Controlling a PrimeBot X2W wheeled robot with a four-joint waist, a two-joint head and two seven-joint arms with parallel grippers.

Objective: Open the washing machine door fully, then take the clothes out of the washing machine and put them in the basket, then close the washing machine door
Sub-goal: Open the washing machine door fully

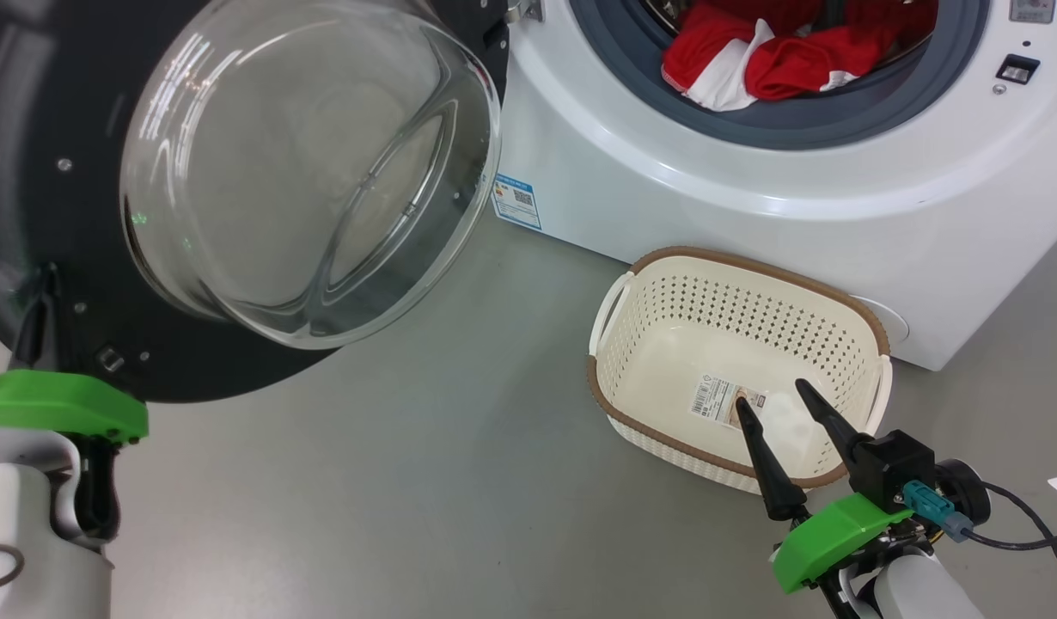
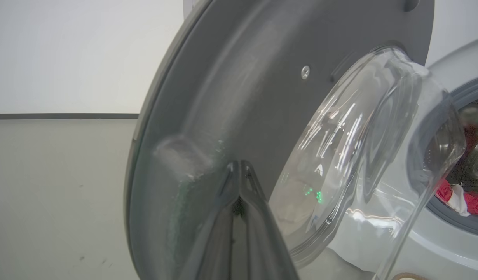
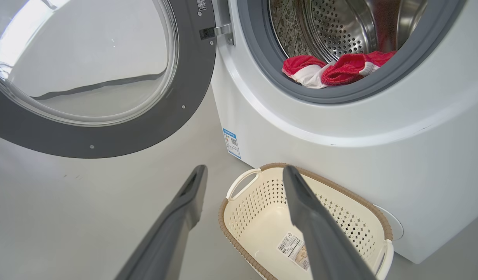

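The washing machine door (image 1: 56, 103) stands swung open at the left, its glass bowl (image 1: 314, 163) bulging toward me. My left gripper (image 1: 40, 288) is shut with nothing between its fingers. Its tips (image 2: 239, 165) rest against the door's grey inner face (image 2: 243, 97). Red and white clothes (image 1: 752, 52) lie at the front of the washing machine's (image 1: 752, 198) steel drum (image 3: 340, 23). The cream basket (image 1: 709, 301) sits empty on the floor before the machine. My right gripper (image 1: 771, 395) hangs open over the basket's near rim. In the right wrist view the right gripper (image 3: 245, 169) frames the basket (image 3: 262, 202), with the clothes (image 3: 332, 68) above.
Grey floor (image 1: 460, 481) stretches between the door and the basket. A blue label sticker (image 1: 517, 200) marks the machine's lower left corner. A black cable (image 1: 1018, 537) trails from the right wrist. A white wall with a dark baseboard line (image 2: 64, 116) lies behind the door.
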